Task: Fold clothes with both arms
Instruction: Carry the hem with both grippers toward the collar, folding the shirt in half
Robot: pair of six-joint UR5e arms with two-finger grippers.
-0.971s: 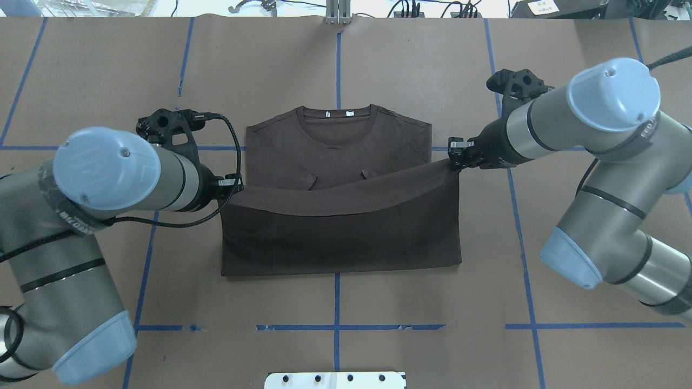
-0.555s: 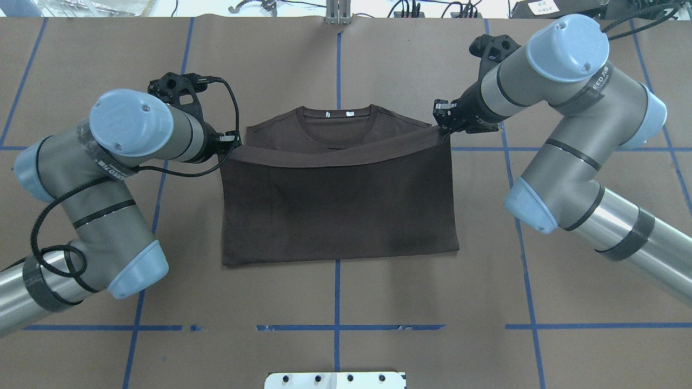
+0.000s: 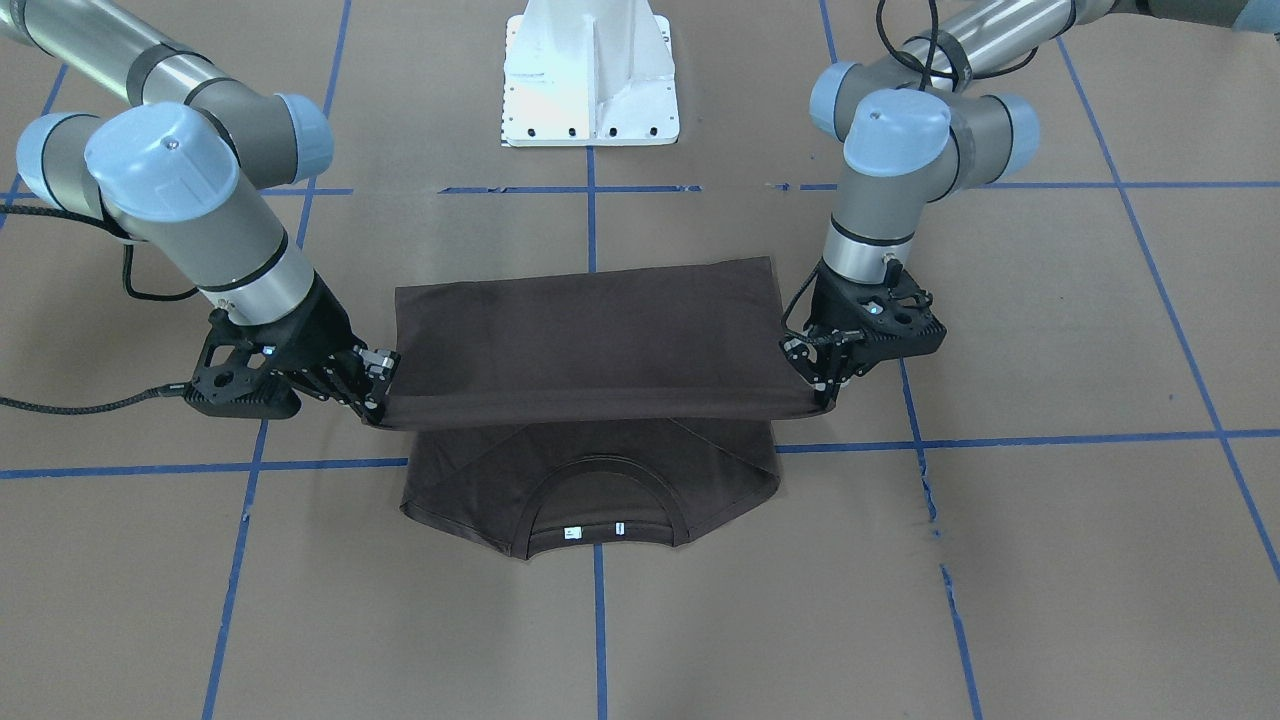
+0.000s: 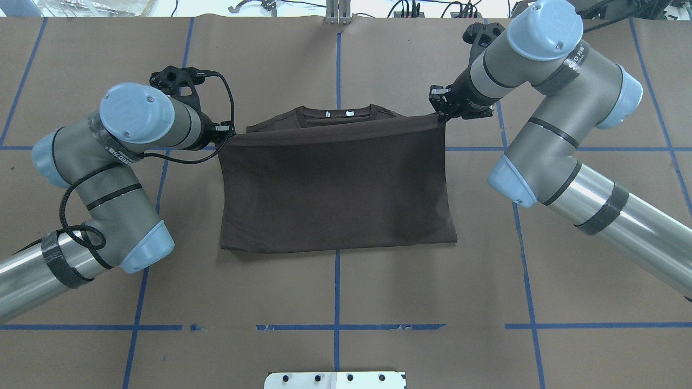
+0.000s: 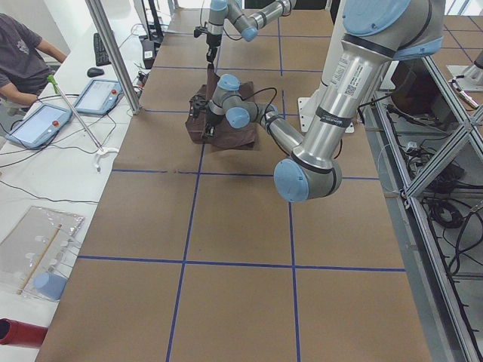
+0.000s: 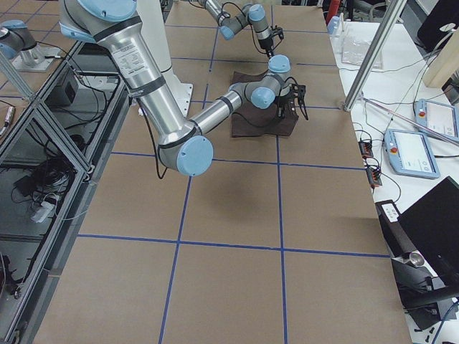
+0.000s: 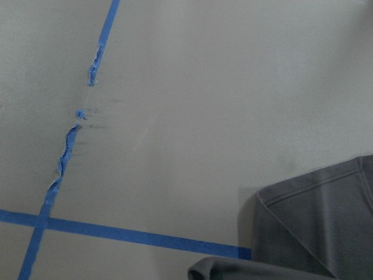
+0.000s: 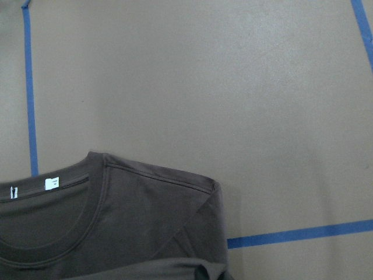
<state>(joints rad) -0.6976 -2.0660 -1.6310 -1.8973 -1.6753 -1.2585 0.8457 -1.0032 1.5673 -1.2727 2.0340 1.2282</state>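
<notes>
The dark brown T-shirt lies on the brown paper table, sleeves folded in and its lower half doubled over the upper half. My left gripper is shut on one corner of the hem and my right gripper on the other, holding the hem stretched and slightly raised just short of the collar. From the front view the left gripper and right gripper hold the taut edge above the shoulders, with the collar and white labels uncovered. The right wrist view shows the collar and a label.
The white pedestal base stands on the robot's side of the shirt. Blue tape lines cross the brown paper. A person sits at a side bench with tablets beyond the far edge.
Both grippers have carried the hem away from the robot toward the collar. The flap now covers the chest and folded sleeves, and the fold line has shifted the same way.
</notes>
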